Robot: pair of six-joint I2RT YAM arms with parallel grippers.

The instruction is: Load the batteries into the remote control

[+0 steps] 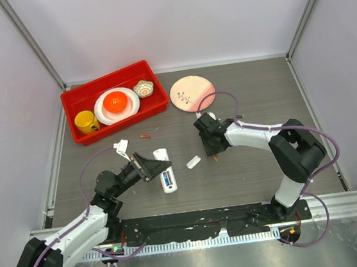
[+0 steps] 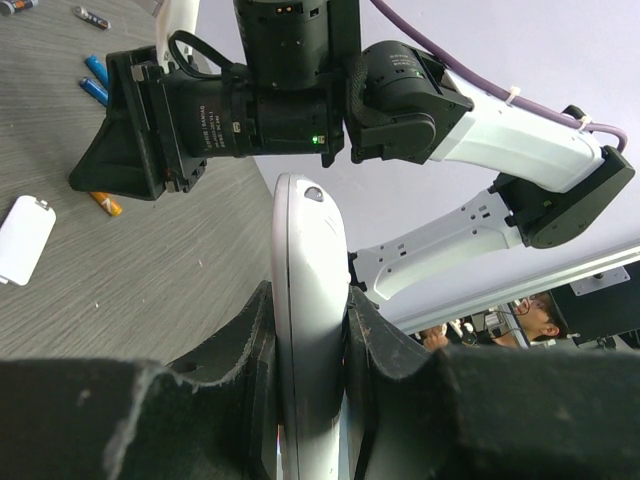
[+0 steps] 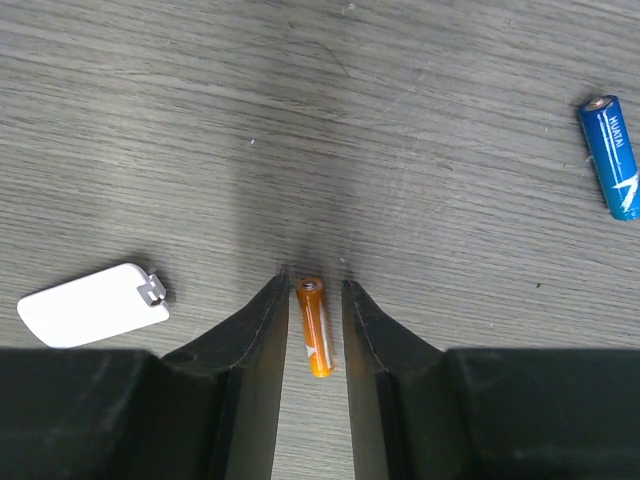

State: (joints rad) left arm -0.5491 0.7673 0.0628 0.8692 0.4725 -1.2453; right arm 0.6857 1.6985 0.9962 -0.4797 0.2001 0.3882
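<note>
Remote control [image 2: 308, 340] sits clamped edge-on between the left hand's [image 2: 310, 295] shut fingers. The right hand [image 3: 314, 282] is down at the counter [image 3: 430, 130], slightly parted, straddling an orange battery [image 3: 314, 330] with slim gaps either side.

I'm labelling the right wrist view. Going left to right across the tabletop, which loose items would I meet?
white battery cover → orange battery → blue battery

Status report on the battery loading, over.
Left pincer shut on remote control. Right pincer open, straddling orange battery. Loose cover lies aside, nothing blocking.
</note>
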